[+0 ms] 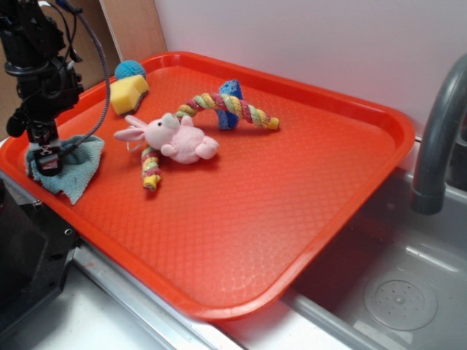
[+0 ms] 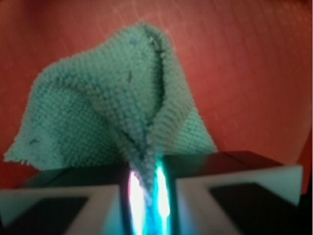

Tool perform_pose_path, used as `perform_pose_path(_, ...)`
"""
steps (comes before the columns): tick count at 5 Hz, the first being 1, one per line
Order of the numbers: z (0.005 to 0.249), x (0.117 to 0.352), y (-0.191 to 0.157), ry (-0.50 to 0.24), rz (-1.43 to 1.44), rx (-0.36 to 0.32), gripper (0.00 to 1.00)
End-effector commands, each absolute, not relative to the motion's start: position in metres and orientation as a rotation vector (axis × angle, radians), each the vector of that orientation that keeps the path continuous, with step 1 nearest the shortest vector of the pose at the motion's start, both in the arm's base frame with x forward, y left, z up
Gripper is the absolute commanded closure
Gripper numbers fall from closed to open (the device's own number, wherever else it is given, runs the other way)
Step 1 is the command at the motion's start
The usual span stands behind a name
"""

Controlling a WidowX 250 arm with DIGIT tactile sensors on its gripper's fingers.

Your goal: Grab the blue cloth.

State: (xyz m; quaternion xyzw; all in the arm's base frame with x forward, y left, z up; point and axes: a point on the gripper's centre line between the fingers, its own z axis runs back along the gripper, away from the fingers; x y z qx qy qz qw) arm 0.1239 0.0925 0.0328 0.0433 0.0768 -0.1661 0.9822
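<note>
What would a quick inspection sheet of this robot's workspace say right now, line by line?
Surface: orange tray, textured, resting partly over a sink.
Job's things: blue cloth at the tray's left edge, a fold pulled up into a peak in the wrist view.
Clutter: pink bunny, striped rope, yellow sponge, blue sponge piece, teal ball.
Grippers: gripper shut on the cloth's fold.
Cables: black cable looping from the arm down to the gripper.
Surroundings: grey faucet, white wall, wooden panel.
</note>
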Motion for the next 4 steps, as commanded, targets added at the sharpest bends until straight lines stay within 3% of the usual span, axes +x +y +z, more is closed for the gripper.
perform_pose_path(1,0.142,0.172,0.060,-0.115,0.130,0.032,1.00)
perform_pose_path(2,0.194,0.172,0.048,-0.137,0.198,-0.014,1.00)
perform_pose_path(3,0.231,0.163,0.043,-0.118,0.246,-0.059,1.00)
perform_pose_path(4,0.238,0.156,0.041,-0.096,0.254,-0.069,1.00)
